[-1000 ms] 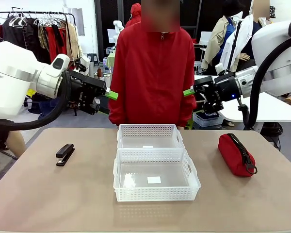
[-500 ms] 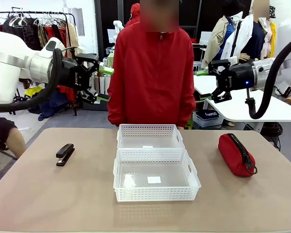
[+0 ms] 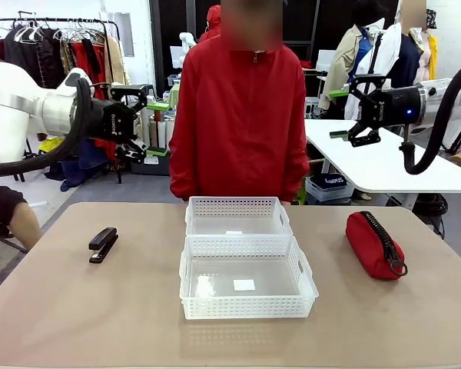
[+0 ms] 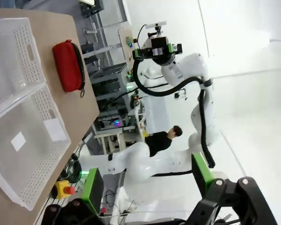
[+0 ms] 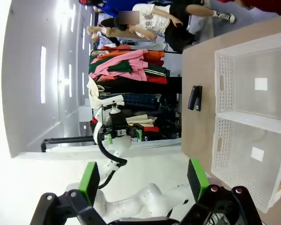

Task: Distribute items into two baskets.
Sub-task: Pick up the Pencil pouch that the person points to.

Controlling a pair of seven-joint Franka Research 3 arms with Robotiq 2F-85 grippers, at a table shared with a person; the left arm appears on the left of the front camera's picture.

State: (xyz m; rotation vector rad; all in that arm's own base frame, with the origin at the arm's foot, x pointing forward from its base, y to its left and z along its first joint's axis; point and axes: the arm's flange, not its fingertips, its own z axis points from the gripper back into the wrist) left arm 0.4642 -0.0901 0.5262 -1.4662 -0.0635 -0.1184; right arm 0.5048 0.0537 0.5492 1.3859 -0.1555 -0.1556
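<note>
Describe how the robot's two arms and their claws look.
The left arm and right arm are glossy white with rounded joints, each trailed by a thick black hose. Each ends in a black two-fingered claw, the left claw and right claw, tipped with bright green pads. A small blue light glows on the right wrist.

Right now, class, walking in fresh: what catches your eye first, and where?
The near basket and the far basket sit end to end at mid-table, before a person in a red jacket. The red pouch lies on the robot's right, the black stapler on its left. The left gripper and right gripper hover open at the sides.
</note>
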